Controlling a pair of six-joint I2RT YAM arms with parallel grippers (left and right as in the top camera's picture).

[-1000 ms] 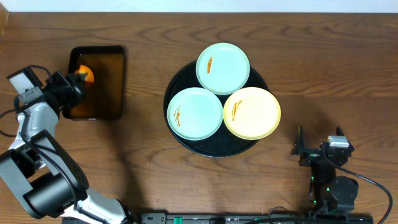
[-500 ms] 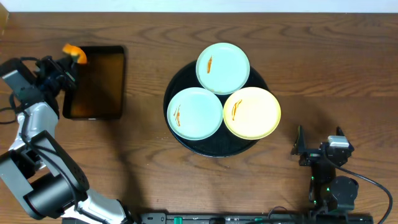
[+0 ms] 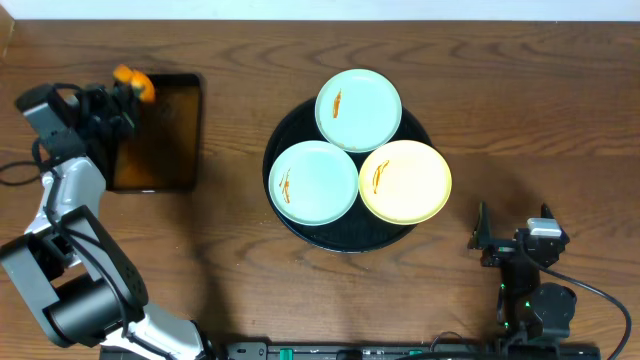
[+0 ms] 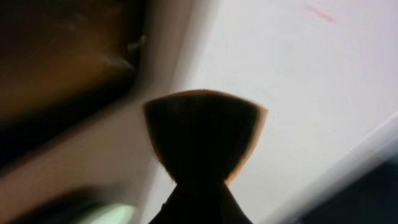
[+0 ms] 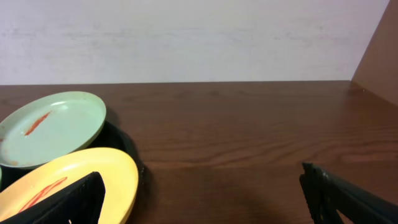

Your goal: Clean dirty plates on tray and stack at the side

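Left hand (image 3: 125, 90) is pinching a small orange wedge (image 3: 133, 80), right hand (image 3: 512, 235) is spread wide, and three small round orange-streaked plates (image 3: 313, 180) sit on the big round black tray (image 3: 345, 238) front-left of it.

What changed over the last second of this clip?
The left gripper, shut on an orange sponge, carried it from inside the small rectangular tray of brown liquid to that tray's far-left corner. The three plates, the round black tray and the open right gripper stayed put.
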